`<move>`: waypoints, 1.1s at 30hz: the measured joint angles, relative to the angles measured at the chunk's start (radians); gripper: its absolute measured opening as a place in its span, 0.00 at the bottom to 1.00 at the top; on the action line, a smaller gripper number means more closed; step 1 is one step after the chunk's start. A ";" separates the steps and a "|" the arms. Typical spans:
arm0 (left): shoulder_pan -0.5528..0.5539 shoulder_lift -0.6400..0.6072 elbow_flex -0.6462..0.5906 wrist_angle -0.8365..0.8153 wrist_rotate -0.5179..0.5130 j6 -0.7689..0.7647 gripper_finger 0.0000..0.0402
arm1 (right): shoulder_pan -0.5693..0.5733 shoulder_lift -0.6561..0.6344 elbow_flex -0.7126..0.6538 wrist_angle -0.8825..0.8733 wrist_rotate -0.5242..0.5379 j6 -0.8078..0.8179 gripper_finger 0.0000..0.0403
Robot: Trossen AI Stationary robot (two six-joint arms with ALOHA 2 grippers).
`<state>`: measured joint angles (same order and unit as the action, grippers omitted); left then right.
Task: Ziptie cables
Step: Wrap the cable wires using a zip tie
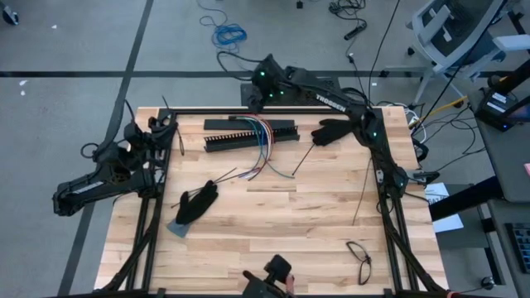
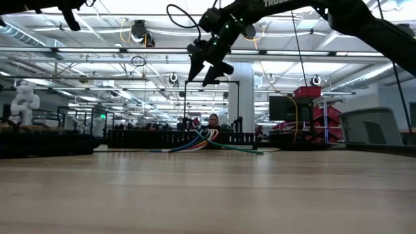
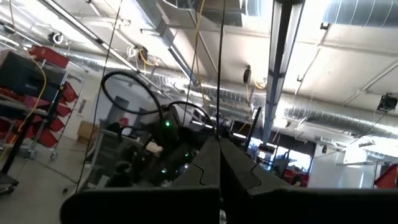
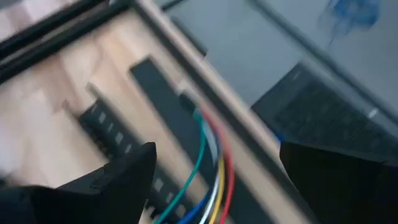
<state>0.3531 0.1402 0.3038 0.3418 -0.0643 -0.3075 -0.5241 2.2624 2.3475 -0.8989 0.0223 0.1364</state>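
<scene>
The cables (image 1: 262, 139), a fan of red, blue, green, purple and white wires, lie on the wooden table (image 1: 273, 223) near its far edge. They run out from between two long black bars, one slotted and one flat, and spread toward the middle of the table. From table height they show as a coloured bundle (image 2: 207, 140) curving down onto the wood in front of the bars.

The right gripper (image 1: 325, 132) hangs in the air above the middle of the bars, its two fingers spread wide with nothing between them. Its wrist camera looks down between those fingers (image 4: 121, 171) at the wires (image 4: 208, 168) and bars below.

The left gripper (image 1: 168, 122) is raised at the table's far left corner, fingers (image 3: 205, 165) pressed shut, pointing up toward the ceiling.

A thin black strip (image 1: 301, 159) lies on the wood just right of the wires, and a dark glove (image 1: 197, 204) lies nearer the left side.
</scene>
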 joint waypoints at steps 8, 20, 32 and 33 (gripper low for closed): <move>0.000 0.000 0.024 0.012 -0.007 0.000 0.00 | -0.007 0.088 -0.002 -0.010 -0.054 0.033 0.84; 0.000 0.000 0.037 0.009 -0.019 -0.027 0.00 | 0.029 0.198 -0.002 -0.086 -0.042 0.163 0.84; 0.000 0.000 0.038 0.007 -0.019 -0.027 0.00 | 0.057 0.229 -0.001 -0.089 0.125 0.180 0.84; 0.000 0.000 0.038 0.007 -0.019 -0.027 0.00 | 0.057 0.231 -0.001 -0.095 0.141 0.187 0.84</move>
<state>0.3531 0.1406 0.3416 0.3491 -0.0836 -0.3347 -0.4675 2.4935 2.3463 -0.9934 0.1629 0.3233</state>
